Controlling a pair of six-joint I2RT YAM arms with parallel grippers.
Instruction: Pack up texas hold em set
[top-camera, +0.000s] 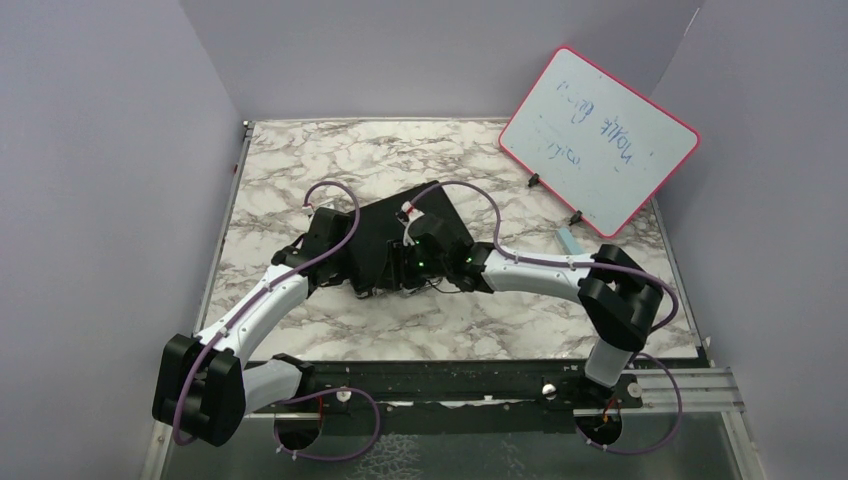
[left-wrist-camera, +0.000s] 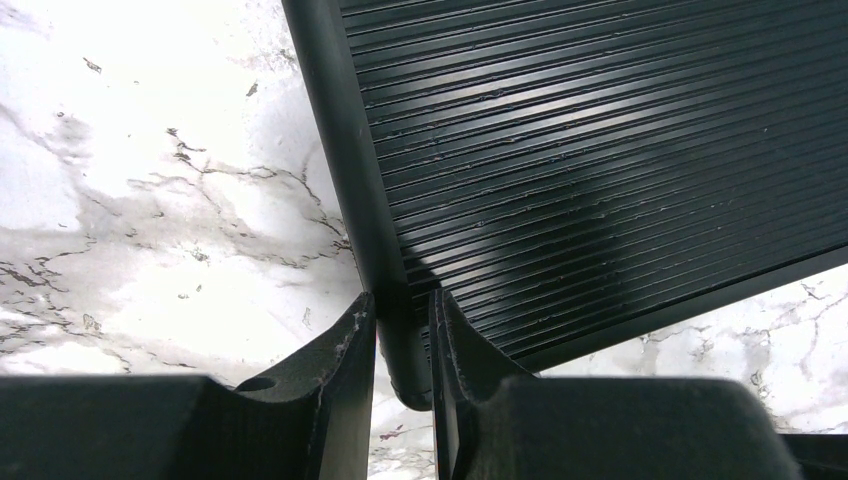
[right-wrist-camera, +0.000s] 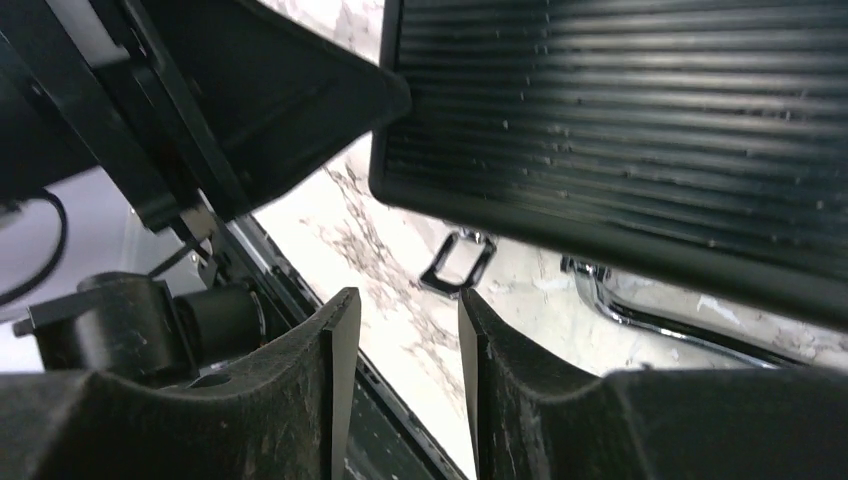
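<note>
The black briefcase (top-camera: 385, 225) of the texas hold em set lies shut on the marble table, ribbed lid up (left-wrist-camera: 600, 150). My left gripper (left-wrist-camera: 402, 315) is shut on its rounded corner edge, one finger on each side; from above it sits at the case's left side (top-camera: 340, 255). My right gripper (right-wrist-camera: 405, 310) stands open at the case's near edge (top-camera: 402, 268) with only marble between its fingers. Just past its fingertips are a black latch loop (right-wrist-camera: 458, 262) and the silver handle (right-wrist-camera: 640, 305), under the case's ribbed side (right-wrist-camera: 620, 130). Chips, cards and button are hidden.
A pink-framed whiteboard (top-camera: 598, 140) leans at the back right, with a light blue eraser block (top-camera: 568, 241) on the table in front of it. The table's black front rail (top-camera: 450, 375) runs between the two arm bases. Grey walls close in three sides.
</note>
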